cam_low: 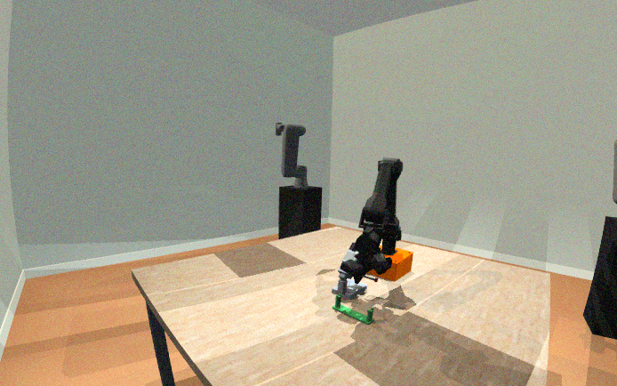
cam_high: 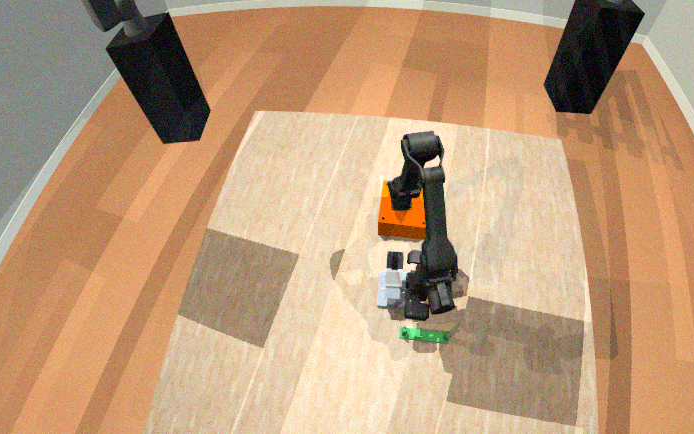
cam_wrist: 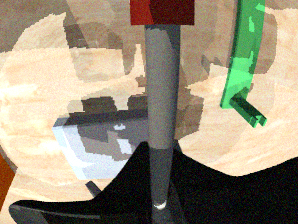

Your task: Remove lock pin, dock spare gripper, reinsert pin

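My gripper [cam_wrist: 149,147] [cam_high: 413,295] [cam_low: 367,266] is shut on the lock pin [cam_wrist: 162,90], a grey shaft with a red head [cam_wrist: 161,10]. The pin sticks out ahead of the fingers, head away from me, low over the table. The light grey mount [cam_high: 391,286] [cam_low: 348,284] [cam_wrist: 89,152] stands just left of the gripper. The dark spare gripper [cam_high: 394,259] sits at the mount's far end; I cannot tell how deep it is in the socket. The pin's tip points past my fingers, into the mount's socket.
A green cradle [cam_high: 424,335] [cam_low: 353,312] [cam_wrist: 245,56] lies on the table just in front of the gripper. The arm's orange base [cam_high: 401,219] [cam_low: 398,264] stands behind the mount. Black pedestals [cam_high: 158,80] [cam_high: 590,53] with other arms stand off the table.
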Tool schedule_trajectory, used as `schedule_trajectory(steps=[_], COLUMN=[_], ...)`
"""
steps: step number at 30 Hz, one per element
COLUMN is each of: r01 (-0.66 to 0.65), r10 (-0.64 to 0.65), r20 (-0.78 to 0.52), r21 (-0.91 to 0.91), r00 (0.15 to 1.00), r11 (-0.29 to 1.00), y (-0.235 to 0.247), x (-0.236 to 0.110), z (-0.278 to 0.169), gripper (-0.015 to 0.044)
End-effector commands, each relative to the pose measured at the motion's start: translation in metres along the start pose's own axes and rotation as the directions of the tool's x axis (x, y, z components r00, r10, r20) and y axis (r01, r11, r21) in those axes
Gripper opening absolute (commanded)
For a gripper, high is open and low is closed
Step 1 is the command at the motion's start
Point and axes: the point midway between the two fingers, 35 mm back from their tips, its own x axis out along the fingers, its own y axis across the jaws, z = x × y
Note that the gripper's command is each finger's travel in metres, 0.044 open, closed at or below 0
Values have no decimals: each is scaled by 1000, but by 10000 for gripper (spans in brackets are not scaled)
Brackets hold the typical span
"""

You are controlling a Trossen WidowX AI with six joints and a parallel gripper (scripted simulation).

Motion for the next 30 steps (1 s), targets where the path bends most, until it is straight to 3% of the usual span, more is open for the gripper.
schedule_trajectory(steps=[1,7,30], r01=[0,0,-16], r10=[0,0,16], r20=[0,0,-3], r21=[0,0,-20], r00=[1000,1000,1000], r11=[1000,1000,1000], y=[0,0,4], x=[0,0,-36], z=[0,0,18], gripper=[53,200,200])
